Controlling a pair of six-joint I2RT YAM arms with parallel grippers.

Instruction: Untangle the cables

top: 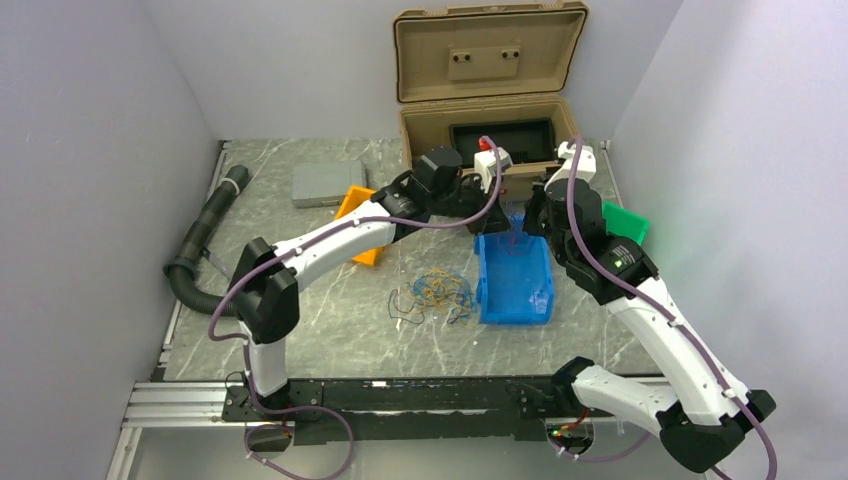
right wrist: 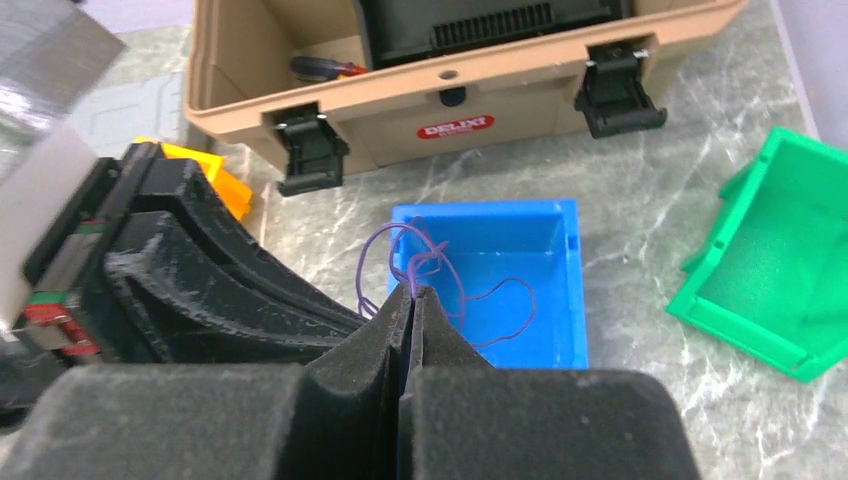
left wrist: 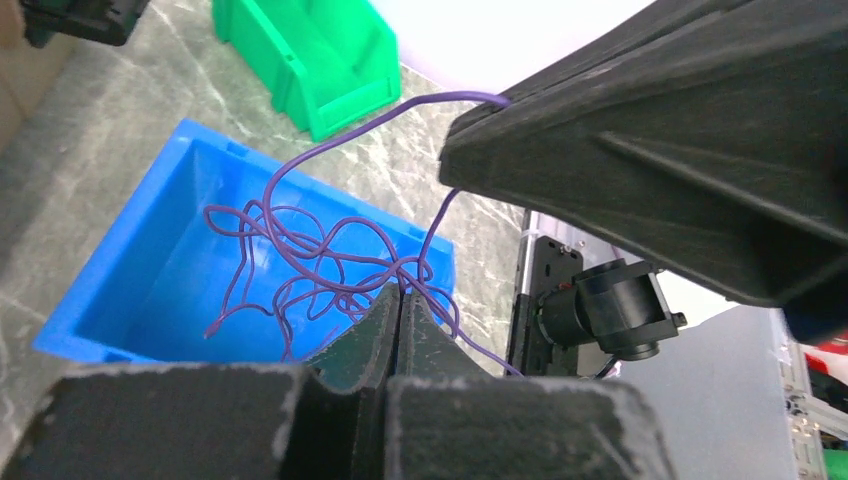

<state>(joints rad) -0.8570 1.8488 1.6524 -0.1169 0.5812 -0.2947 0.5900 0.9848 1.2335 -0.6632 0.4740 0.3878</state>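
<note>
A tangle of thin yellow, blue and dark cables (top: pixel 435 290) lies on the marble table, left of the blue bin (top: pixel 540 295). A thin purple wire (left wrist: pixel 300 250) hangs in loops over that bin (left wrist: pixel 150 290). My left gripper (left wrist: pixel 400 296) is shut on one stretch of the wire, which runs out from between its tips. Close beside it, my right gripper (right wrist: pixel 412 292) is shut on the same purple wire (right wrist: pixel 432 262), above the bin's (right wrist: pixel 540 230) far end. In the top view both grippers (top: pixel 478 215) (top: pixel 535 215) meet over the bin's far end.
An open tan case (top: pixel 490 125) stands at the back, right behind the grippers. A green bin (top: pixel 625 222) lies to the right, an orange bin (top: pixel 358 215) under the left arm, and a grey pad (top: pixel 328 183) further back. A black corrugated hose (top: pixel 205 235) runs along the left wall.
</note>
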